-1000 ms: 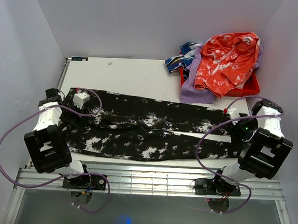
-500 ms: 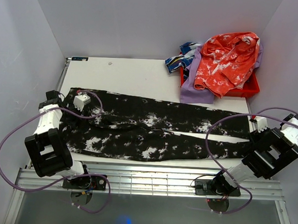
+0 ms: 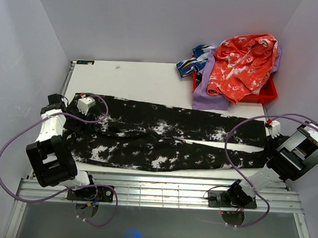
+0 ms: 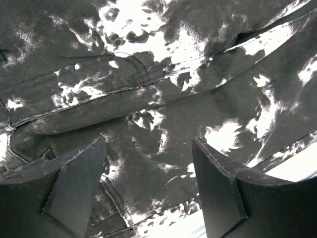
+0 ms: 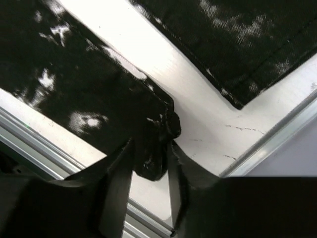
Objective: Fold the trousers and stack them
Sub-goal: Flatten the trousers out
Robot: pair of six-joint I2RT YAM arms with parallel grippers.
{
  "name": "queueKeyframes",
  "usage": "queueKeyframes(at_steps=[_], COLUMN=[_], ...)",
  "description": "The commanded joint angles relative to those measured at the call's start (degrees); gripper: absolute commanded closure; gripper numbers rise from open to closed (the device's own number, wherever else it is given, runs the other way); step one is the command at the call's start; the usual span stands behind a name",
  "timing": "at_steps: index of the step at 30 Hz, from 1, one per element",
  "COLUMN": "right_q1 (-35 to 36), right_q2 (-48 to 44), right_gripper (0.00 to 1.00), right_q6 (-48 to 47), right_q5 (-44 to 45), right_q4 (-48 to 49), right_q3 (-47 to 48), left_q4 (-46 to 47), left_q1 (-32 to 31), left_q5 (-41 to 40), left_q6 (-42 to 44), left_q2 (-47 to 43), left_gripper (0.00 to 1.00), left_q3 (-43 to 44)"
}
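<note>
Trousers (image 3: 158,137) lie flat along the near edge of the tabletop (image 3: 139,80), waist to the left, legs to the right.
Over the waist end near the left edge, the left hand (image 4: 148,144) hovers with its fingers spread wide and nothing between them, probably lining up a grip there. At the near right corner, the right hand (image 5: 148,158) pinches the hem of the nearer leg, likely so that end can be carried across for a fold. The black cloth with white blotches lies mostly smooth, the two legs slightly parted at the hems.
</note>
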Motion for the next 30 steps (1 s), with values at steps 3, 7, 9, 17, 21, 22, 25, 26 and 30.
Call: queueKeyframes(at_steps=[3, 7, 9, 17, 21, 22, 25, 26, 30], right_q1=[0.70, -0.09, -1.14, -11.51, -12.92, -10.40, -3.29, -2.21, 3.77], right_q2=[-0.23, -7.94, -11.12, -29.58, -28.73, -27.32, -21.97, -20.82, -16.33], right_gripper=[0.83, 0.92, 0.92, 0.92, 0.92, 0.92, 0.92, 0.92, 0.92], right_q6=[-1.83, -4.64, -6.66, -11.94, -7.30, -5.98, 3.32, 6.39, 12.83], right_q5=[-5.58, -6.38, -7.17, -9.19, -16.31, -15.96, -9.74, -8.85, 0.44], right_q4=[-1.89, -7.60, -12.52, -12.71, -12.71, -12.63, -5.63, -3.51, 8.88], right_q3=[1.23, 3.25, 5.53, 6.24, 10.81, 11.25, 8.89, 7.84, -1.46], left_q4=[1.72, 2.60, 3.48, 9.45, 17.09, 17.54, 19.30, 19.30, 19.57], left_q1=[-0.09, -0.09, -0.09, -0.09, -0.09, -0.09, -0.09, -0.09, -0.09], left_q5=[3.37, 3.55, 3.90, 2.94, -0.05, -0.14, -1.28, -1.29, -1.38], left_q6=[-1.15, -1.33, -1.85, -5.54, -9.84, -10.20, -11.78, -11.87, -14.15], left_q2=[-1.23, -1.84, -2.02, -4.74, -7.38, -7.47, -6.86, -6.51, -4.92], left_gripper=[0.19, 0.20, 0.20, 0.20, 0.20, 0.20, 0.20, 0.20, 0.19], left_q3=[0.88, 0.70, 0.44, -2.72, -5.10, -5.19, -4.84, -4.58, -2.99])
